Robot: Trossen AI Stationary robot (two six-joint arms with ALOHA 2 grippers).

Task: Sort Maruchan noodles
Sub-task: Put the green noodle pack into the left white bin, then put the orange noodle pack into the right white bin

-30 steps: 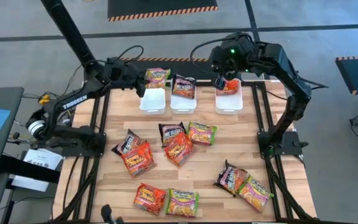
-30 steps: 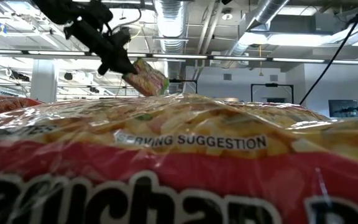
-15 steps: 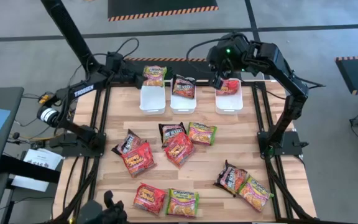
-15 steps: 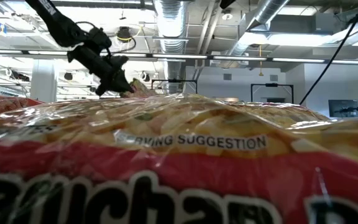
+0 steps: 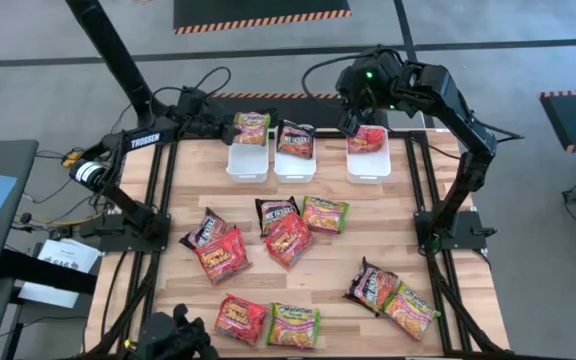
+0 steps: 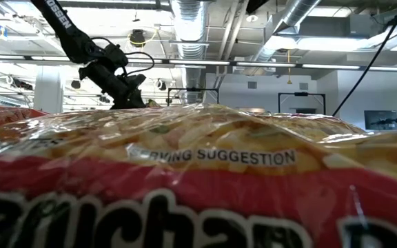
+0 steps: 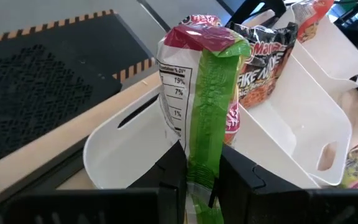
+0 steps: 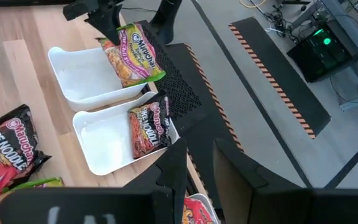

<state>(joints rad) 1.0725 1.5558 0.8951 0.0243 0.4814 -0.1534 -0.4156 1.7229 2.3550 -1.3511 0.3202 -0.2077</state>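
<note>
Three white trays stand along the far edge. My left gripper [image 5: 232,126] is shut on a green-yellow noodle packet [image 5: 252,127] over the far end of the left tray [image 5: 246,163]. A dark packet [image 5: 296,138] leans in the middle tray [image 5: 295,165]. A red packet [image 5: 369,138] leans in the right tray [image 5: 368,166]. My right gripper [image 8: 199,167] hangs open well above the red packet [image 8: 197,209]; they do not touch. Several more packets lie loose on the table. My left gripper pinches the green-yellow packet between its two fingers [image 7: 171,169] at the packet's near edge [image 7: 202,163], slanting down from the table's left. The packet stands on edge, upright, reaching forward past the fingertips over the left tray [image 7: 124,144].
Loose packets lie mid-table [image 5: 288,238], at the left [image 5: 222,252], and along the near edge [image 5: 294,325] [image 5: 408,308]. One packet [image 6: 198,179] fills the lower half of the low view, with my left arm [image 6: 109,72] and the room showing above it. Bare wood shows between the trays and the packets.
My left gripper has come down with the green-yellow packet toward the left tray, staying shut on it; in the low view the packet has sunk out of sight behind the near packet.
</note>
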